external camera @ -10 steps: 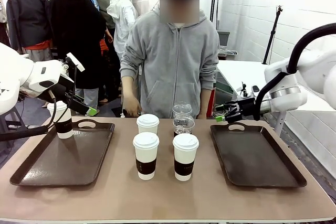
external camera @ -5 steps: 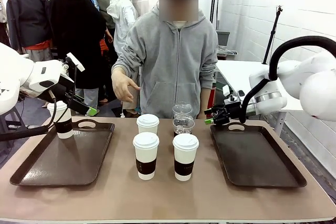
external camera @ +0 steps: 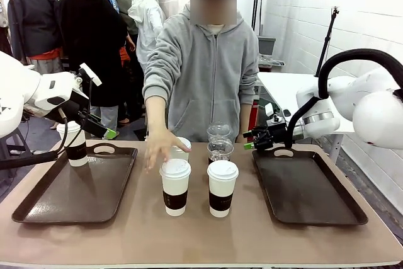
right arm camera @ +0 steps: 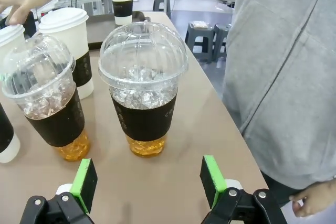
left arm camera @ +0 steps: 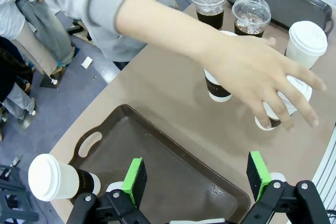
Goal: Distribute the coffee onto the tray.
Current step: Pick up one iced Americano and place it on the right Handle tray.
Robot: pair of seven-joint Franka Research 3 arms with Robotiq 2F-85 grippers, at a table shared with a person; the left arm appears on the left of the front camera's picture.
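Target looks like the nearer dome-lidded cup point(right arm camera: 143, 93): dead ahead of the right claw point(right arm camera: 149, 182), centred on its gap, not yet between the pads and touching neither. The second dome-lidded cup point(right arm camera: 50, 103) stands just beside it, ahead of the claw's left pad in the wrist view, with only a narrow gap between the sleeves. Right claw is spread wide and empty. To do it well: drive straight in and thread that pad through the gap without nudging the neighbour. Land both pads on the dark sleeve, not the dome or the clear base. Squeeze lightly, since thin plastic full of ice and drink will probably buckle or slosh. Cup is upright, long axis vertical, dome up, narrow base on the table, so the pads close across the axis; lift plumb and keep it that way. The right tray point(external camera: 308, 200) lies just behind and below the claw, a short carry. Beyond the cups, the person's hand point(external camera: 160, 149) hangs over the white cups point(external camera: 222, 187), so watch it. Left claw point(left arm camera: 197, 177) is open and empty above the left tray point(left arm camera: 173, 166), with one white cup point(left arm camera: 58, 178) off its left pad.
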